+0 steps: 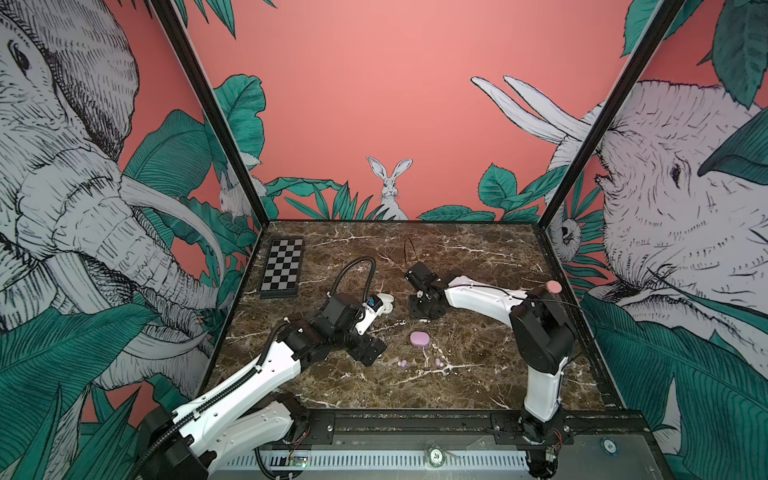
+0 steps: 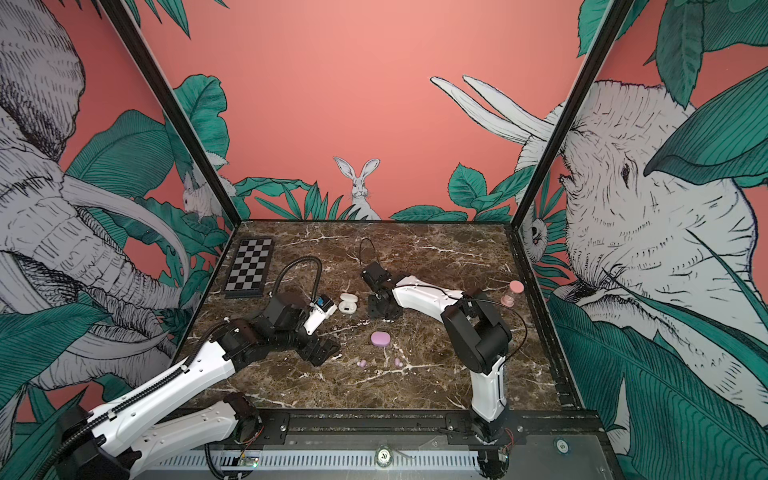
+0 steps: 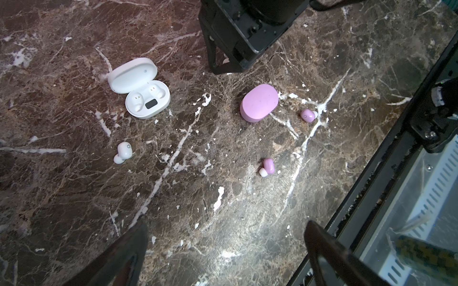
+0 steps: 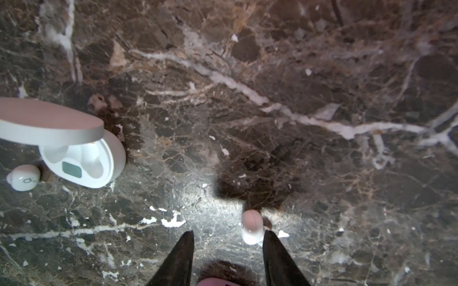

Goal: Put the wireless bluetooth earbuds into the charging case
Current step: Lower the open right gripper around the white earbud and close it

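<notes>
Down on the marble table [image 1: 478,257], a white bud [image 4: 252,227] lies at the tips of the right tool [image 4: 228,232]. The jaws stand apart: the bud sits just beside one finger [image 4: 271,250], with a clear gap to the other, and is not clamped. A second white bud [image 3: 124,151] rests on the table near the white case [image 3: 140,89], which stands open with its lid tipped back and two wells showing.

Toward the front edge in both top views, the lilac case [image 2: 380,338] lies shut. Two of its kind lie loose in front of it: a lilac bud [image 3: 308,115] close by and another lilac bud [image 3: 268,166] a little farther off, neither touching the case.

The left tool [image 3: 226,225] hangs above the table, released, its jaws spread wide and holding nothing. In the top views it is to the left of the lilac case.

A checkerboard [image 1: 282,268] lies flat at the rear left of the table, well apart from the cases.
</notes>
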